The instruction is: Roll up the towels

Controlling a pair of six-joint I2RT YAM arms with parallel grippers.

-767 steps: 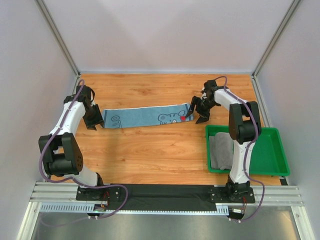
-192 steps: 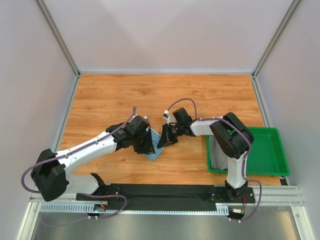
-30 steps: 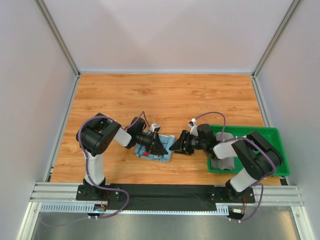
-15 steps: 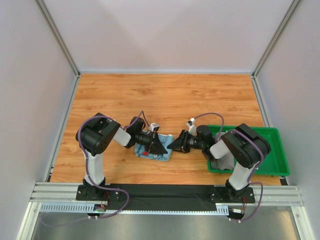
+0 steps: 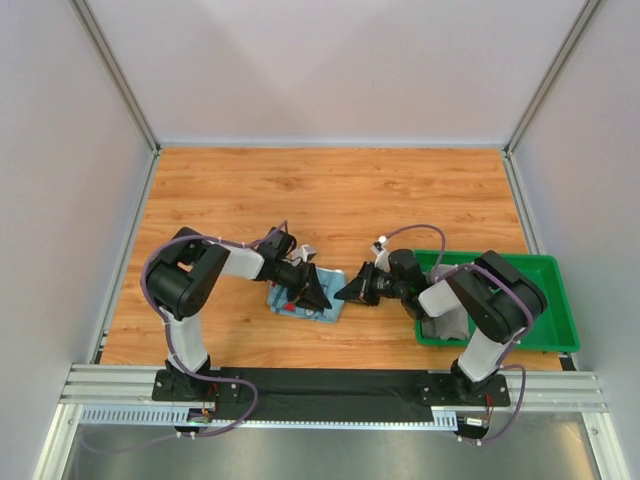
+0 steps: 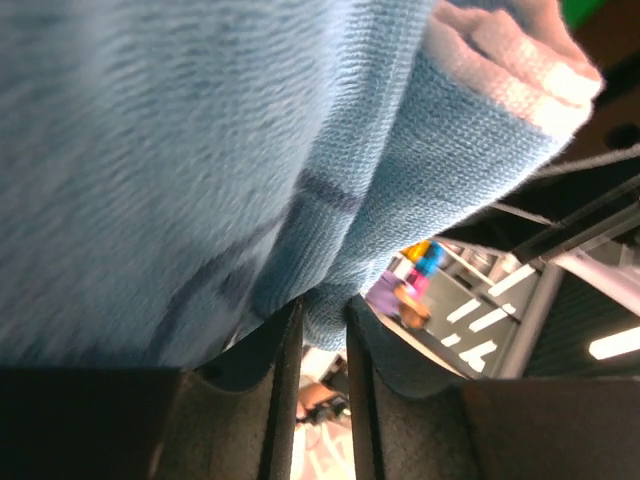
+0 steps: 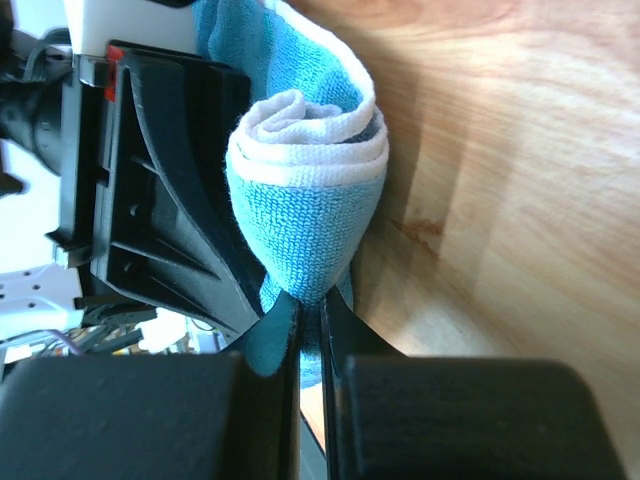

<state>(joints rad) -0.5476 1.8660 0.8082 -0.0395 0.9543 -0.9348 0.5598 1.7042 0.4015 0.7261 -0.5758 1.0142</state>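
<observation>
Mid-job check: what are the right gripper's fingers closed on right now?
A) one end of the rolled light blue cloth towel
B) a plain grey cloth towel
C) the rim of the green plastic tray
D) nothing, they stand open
A: in the right wrist view the right gripper has its two fingers pinched together on the tapered end of the rolled light blue cloth towel.

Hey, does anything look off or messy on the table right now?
Only the blue towel: its roll end looks loose and lopsided, pinched to a point by the right gripper. Nothing else stands out.
</observation>
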